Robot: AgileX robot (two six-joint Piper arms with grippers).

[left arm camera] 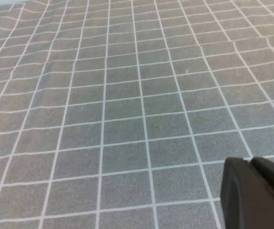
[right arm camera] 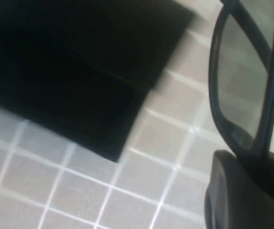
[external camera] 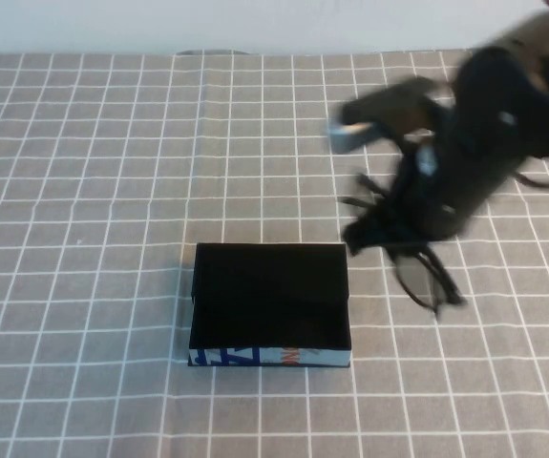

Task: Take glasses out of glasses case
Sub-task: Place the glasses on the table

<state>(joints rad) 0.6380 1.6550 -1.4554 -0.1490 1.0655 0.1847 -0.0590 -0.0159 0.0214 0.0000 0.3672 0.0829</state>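
The black glasses case [external camera: 269, 296] lies on the checked cloth, its printed blue, white and orange edge facing front. Its top shows only black. My right gripper [external camera: 389, 229] is just right of the case, above the cloth, and is shut on the black glasses [external camera: 427, 277], which hang below it, outside the case. In the right wrist view the glasses [right arm camera: 244, 81] stick out from the gripper [right arm camera: 251, 157], with the case [right arm camera: 79, 71] beside them. My left gripper [left arm camera: 251, 163] is shut and empty over bare cloth; it does not show in the high view.
The grey cloth with white grid lines [external camera: 83, 191] covers the whole table. A white wall runs along the far edge.
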